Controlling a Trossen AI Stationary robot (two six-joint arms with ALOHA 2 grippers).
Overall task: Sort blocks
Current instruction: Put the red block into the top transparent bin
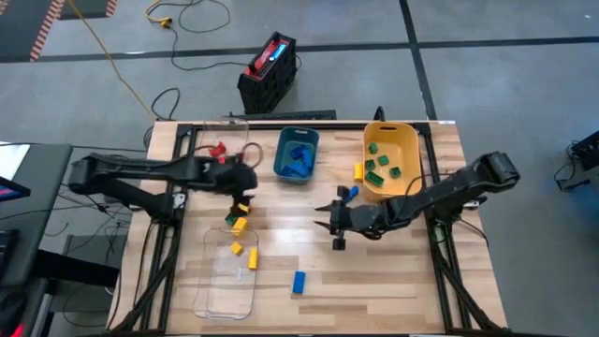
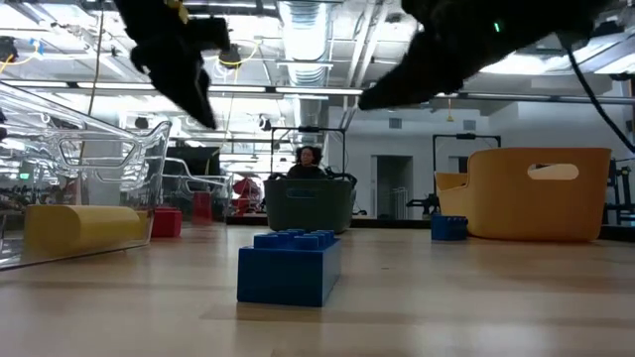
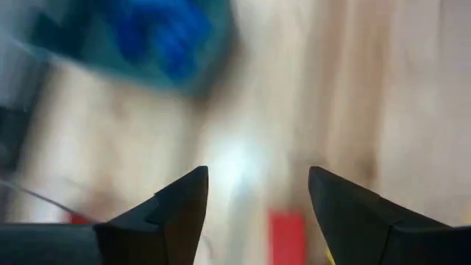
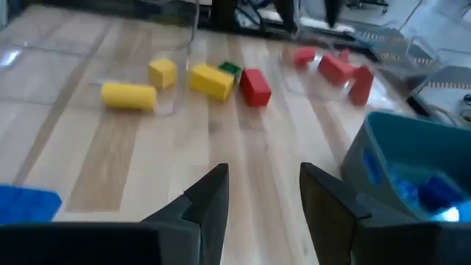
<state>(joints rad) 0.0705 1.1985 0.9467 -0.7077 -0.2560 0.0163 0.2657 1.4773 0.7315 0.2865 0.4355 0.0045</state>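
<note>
Mid-sort. Left claw [image 1: 245, 183] spread, empty, hovering over red/yellow blocks [image 1: 237, 217] at tabletop 9 o'clock. Right claw [image 1: 329, 220] spread, empty, centre. Next: descend, pinch one block, carry to matching bin.

- The left arm [image 1: 140, 173] is black and long, made of thick round tubes.
- The right arm [image 1: 449, 192] is black too, with chunky joints.
- Each gripper has two dark pointy fingers [image 4: 210, 199] with flat sides.

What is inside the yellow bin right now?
Several green blocks lie in the yellow bin, seen from above. Its wall hides them in the low view.
</note>
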